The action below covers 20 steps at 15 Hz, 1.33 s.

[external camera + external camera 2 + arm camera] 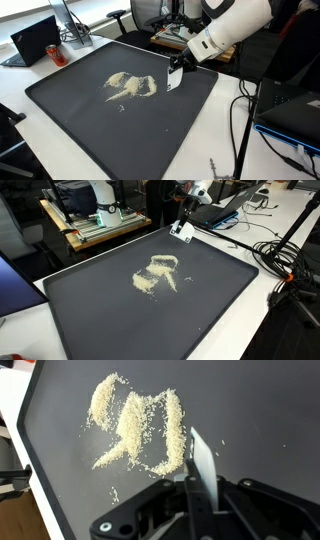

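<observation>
My gripper [200, 485] is shut on a thin white flat card or scraper [203, 460], blade pointing down toward a dark mat [260, 410]. A patch of pale rice-like grains [135, 425] lies spread in curved streaks on the mat, a short way from the blade's edge. In both exterior views the gripper [176, 72] [181, 228] hovers low over the mat with the white scraper [173, 82] clear of the grain patch [130, 86] [156, 273]. The blade tip is close to the mat; contact cannot be told.
The dark mat [90, 130] covers most of a white table [225, 140]. A laptop [35, 40] sits at one end. Cables [285, 265] and another laptop [222, 212] lie past the mat's edge. A cart with equipment [95, 220] and office chairs [145, 15] stand behind.
</observation>
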Available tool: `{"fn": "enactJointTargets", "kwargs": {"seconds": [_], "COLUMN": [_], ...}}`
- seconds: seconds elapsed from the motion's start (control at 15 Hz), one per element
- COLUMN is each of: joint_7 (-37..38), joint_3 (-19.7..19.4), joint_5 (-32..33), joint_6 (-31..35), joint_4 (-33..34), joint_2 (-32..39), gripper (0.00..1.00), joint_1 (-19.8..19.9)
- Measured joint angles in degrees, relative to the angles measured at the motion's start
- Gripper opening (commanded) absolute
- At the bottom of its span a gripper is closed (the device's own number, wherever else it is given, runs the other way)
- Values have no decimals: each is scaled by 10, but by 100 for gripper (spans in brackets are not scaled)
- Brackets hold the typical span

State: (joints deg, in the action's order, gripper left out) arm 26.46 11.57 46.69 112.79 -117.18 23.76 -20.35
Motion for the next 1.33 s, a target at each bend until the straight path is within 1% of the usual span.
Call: {"fn": "enactJointTargets", "kwargs": {"seconds": [0.33, 0.53, 0.73, 1.07, 1.33], "joint_7": [-23, -34, -67, -160, -223], "joint_3": [0, 0, 0, -2, -14], "joint_5": [-14, -22, -55, -139, -206], "joint_6": [-28, -26, -19, 6, 61], "joint_4": [15, 21, 20, 15, 3], "joint_2": [13, 12, -10, -76, -124], "gripper": [1, 1, 1, 1, 1], "joint_1": [0, 1, 10, 55, 95]}}
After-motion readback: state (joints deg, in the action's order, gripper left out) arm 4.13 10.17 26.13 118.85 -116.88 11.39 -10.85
